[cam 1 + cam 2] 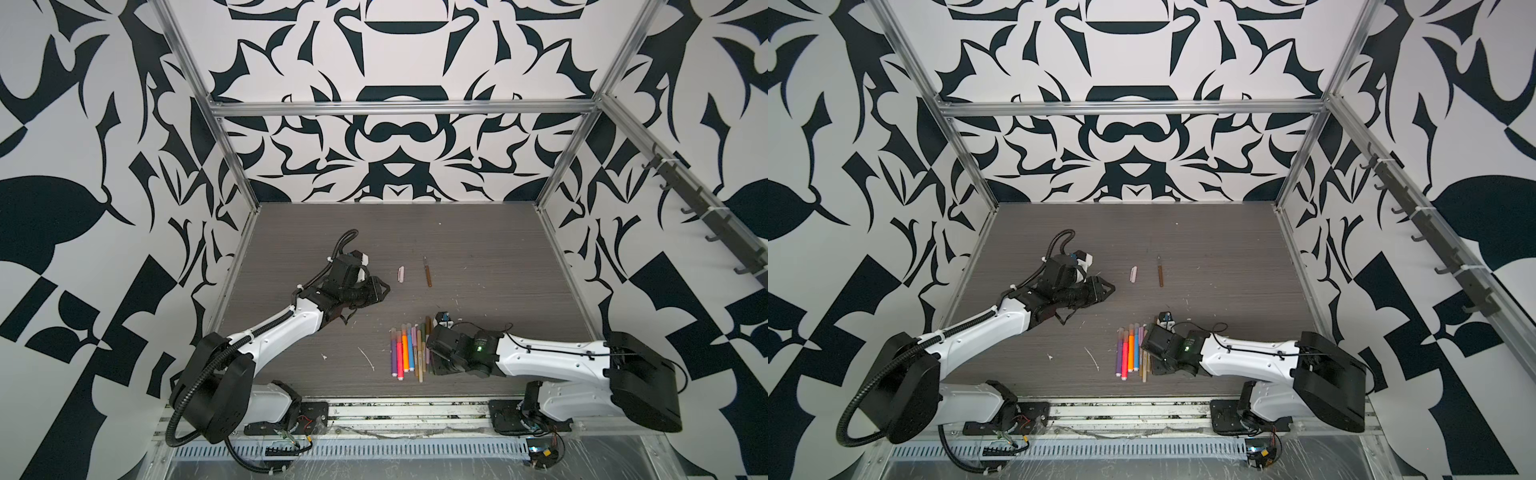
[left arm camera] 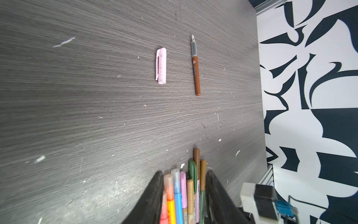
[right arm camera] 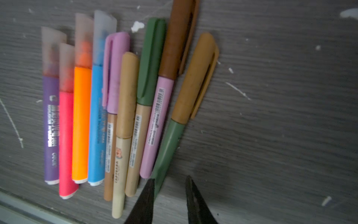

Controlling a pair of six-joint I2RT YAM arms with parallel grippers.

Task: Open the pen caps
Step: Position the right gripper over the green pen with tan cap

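Pink cap (image 2: pixel 161 66) near uncapped brown pen (image 2: pixel 196 75); left gripper (image 2: pixel 185 172), right gripper (image 3: pixel 170 178) narrowly parted, empty.

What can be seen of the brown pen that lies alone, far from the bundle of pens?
The brown pen is slim and looks plastic: a brown barrel with print, a grey see-through grip section and a bare pointed nib. Its cap is off. It lies flat on the grey wood-grain table, roughly parallel to a loose pink cap but apart from it. Nothing else touches it.

A lab test cell: aluminium frame (image 1: pixel 399 109), patterned walls (image 1: pixel 399 54), grey tabletop (image 1: pixel 478 257).
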